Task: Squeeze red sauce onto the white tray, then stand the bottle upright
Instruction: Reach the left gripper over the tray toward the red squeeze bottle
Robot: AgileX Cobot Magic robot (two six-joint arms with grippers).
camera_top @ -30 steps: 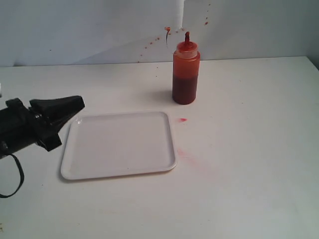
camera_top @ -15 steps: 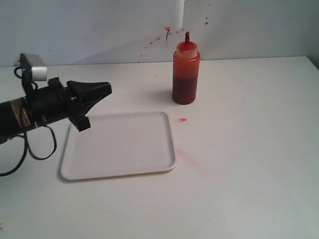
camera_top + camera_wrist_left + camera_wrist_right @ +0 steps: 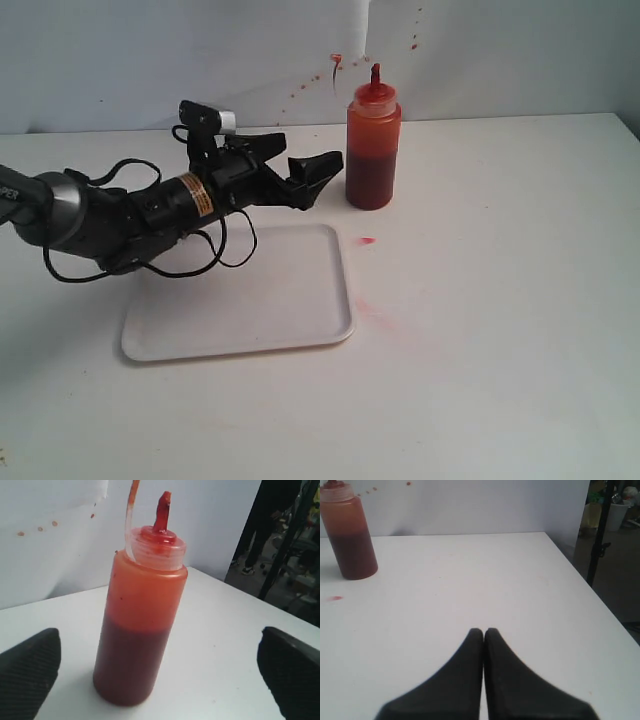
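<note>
The worktop (image 3: pixel 500 300) carries the white tray (image 3: pixel 250 310); the left gripper (image 3: pixel 308 150) hangs over its far edge, jaws wide, just beside the bottle (image 3: pixel 373 150) but not touching it; the bottle stands upright beyond the tray, red sauce (image 3: pixel 370 185) filling its lower half; the right gripper (image 3: pixel 484 632) has its jaws pressed together.

The bottle (image 3: pixel 142 605) is smooth, translucent plastic tinted orange-red; the red sauce (image 3: pixel 127 665) inside looks dark and glossy. The white tray (image 3: pixel 265 305) is smooth plastic with a faint sheen. The bench (image 3: pixel 500 330) is matt white. The pads (image 3: pixel 27 675) of the left gripper (image 3: pixel 310 165) are matt black with a fine cross-hatched grain; the right gripper (image 3: pixel 484 632) looks smooth matt black.
</note>
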